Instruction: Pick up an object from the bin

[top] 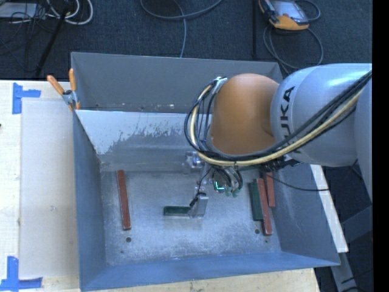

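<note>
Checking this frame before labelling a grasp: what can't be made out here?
1. Camera view: right end of the small dark green flat bar at the bin's middle, covered by the hand.
2. Camera view: upper part of the right wall, covered by the arm's wrist.
3. Camera view: the grey metal bin floor beneath the orange wrist cover.

Dark green bar (175, 211) (central), brown stick (124, 199) left
</note>
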`<act>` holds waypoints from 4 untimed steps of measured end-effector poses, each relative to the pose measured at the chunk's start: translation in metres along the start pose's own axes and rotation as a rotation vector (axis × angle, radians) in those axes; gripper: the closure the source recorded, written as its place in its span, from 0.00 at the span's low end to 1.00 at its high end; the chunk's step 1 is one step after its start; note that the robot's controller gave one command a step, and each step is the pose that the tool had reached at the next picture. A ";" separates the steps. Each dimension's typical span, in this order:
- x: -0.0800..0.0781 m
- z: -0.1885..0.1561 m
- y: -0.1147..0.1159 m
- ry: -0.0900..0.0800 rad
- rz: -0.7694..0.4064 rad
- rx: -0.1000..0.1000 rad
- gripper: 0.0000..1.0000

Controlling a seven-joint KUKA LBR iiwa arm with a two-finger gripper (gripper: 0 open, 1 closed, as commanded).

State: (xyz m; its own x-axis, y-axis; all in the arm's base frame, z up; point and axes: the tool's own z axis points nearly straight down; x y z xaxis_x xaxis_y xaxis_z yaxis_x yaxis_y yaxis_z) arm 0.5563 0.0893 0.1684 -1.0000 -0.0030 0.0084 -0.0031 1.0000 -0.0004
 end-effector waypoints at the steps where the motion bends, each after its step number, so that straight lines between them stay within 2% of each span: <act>1: 0.018 0.104 -0.015 0.001 0.050 0.001 0.00; 2: 0.027 0.068 0.012 -0.009 0.131 -0.002 0.00; 3: 0.026 0.064 -0.006 -0.009 0.175 -0.001 0.00; 4: 0.031 0.102 0.010 -0.002 0.167 0.000 0.00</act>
State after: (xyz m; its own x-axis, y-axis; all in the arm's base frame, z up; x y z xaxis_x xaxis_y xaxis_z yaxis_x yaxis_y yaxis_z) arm 0.5242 0.0994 0.0670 -0.9866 0.1629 0.0058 0.1629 0.9866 -0.0014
